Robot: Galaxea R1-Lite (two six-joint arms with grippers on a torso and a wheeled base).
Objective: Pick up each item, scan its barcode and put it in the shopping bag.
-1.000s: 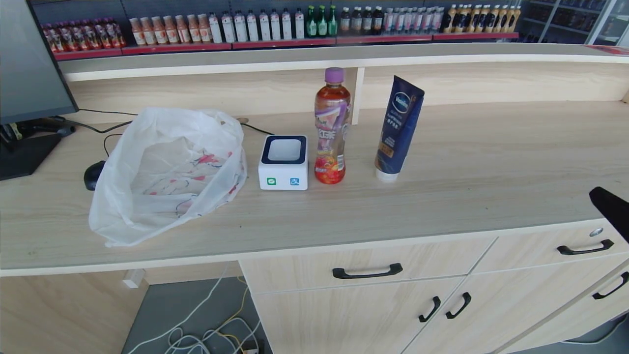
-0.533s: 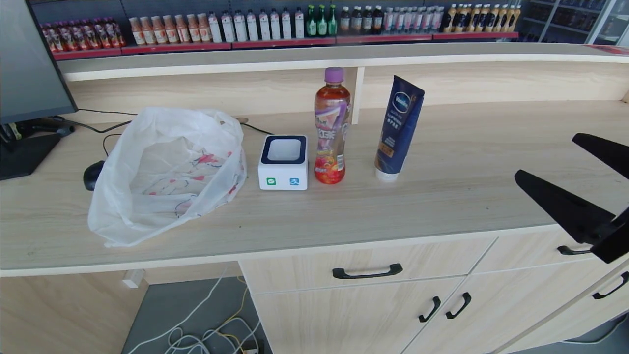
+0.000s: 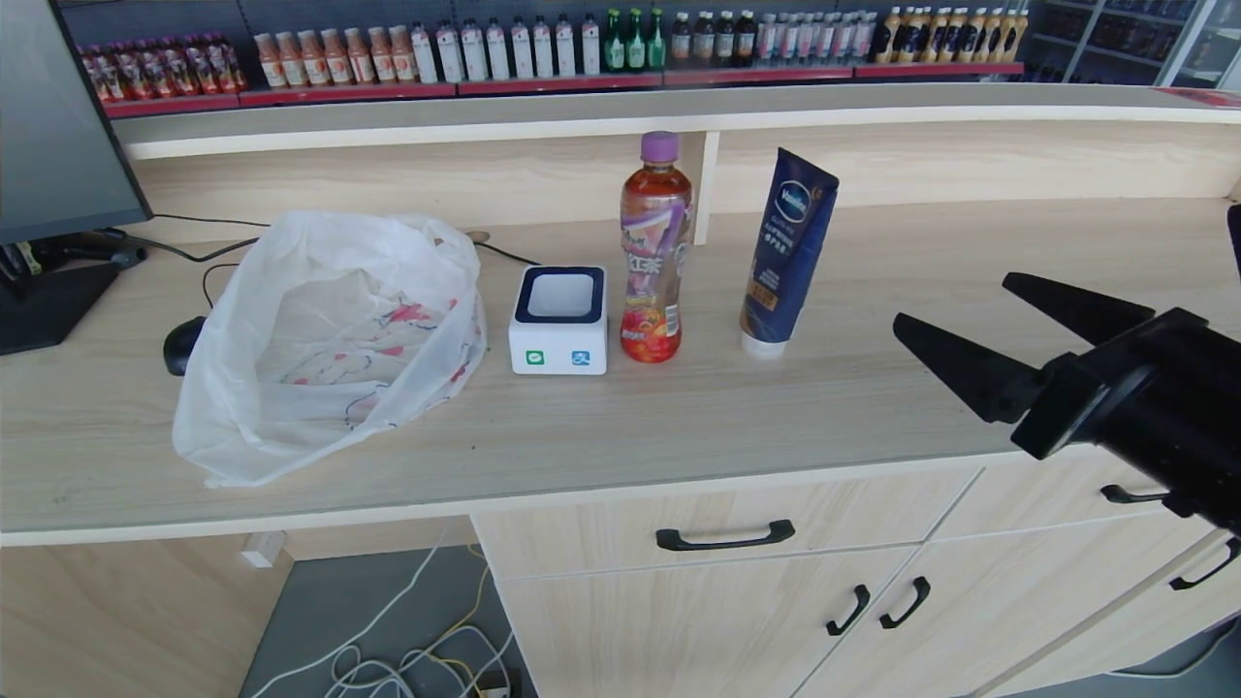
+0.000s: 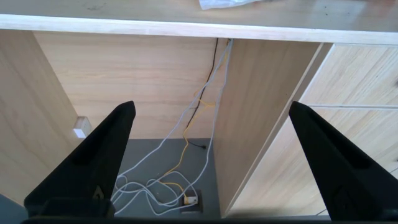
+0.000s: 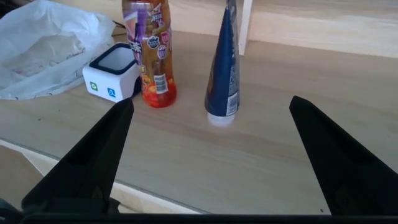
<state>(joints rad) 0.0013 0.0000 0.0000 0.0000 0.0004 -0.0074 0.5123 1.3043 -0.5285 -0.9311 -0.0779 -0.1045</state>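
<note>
A dark blue tube (image 3: 785,252) stands cap down on the wooden counter (image 3: 873,388), with a purple-capped tea bottle (image 3: 656,250) to its left. A white barcode scanner box (image 3: 560,320) sits beside the bottle, and an open white shopping bag (image 3: 330,339) lies further left. My right gripper (image 3: 955,315) hovers open over the counter's right part, well right of the tube. In the right wrist view the tube (image 5: 224,68), bottle (image 5: 149,53), scanner (image 5: 112,78) and bag (image 5: 43,46) lie ahead of the right gripper (image 5: 211,155). My left gripper (image 4: 211,158) hangs open in front of the counter edge.
A black mouse (image 3: 182,344) and a monitor (image 3: 58,126) sit at the counter's far left, with cables behind the bag. A raised ledge (image 3: 679,107) backs the counter; shelves of bottles stand beyond. Drawers and cupboard doors (image 3: 727,543) lie under the front edge. Cables (image 4: 180,180) lie on the floor.
My right gripper has come in from the right edge of the head view and moved left over the counter, toward the blue tube. The items on the counter stayed put.
</note>
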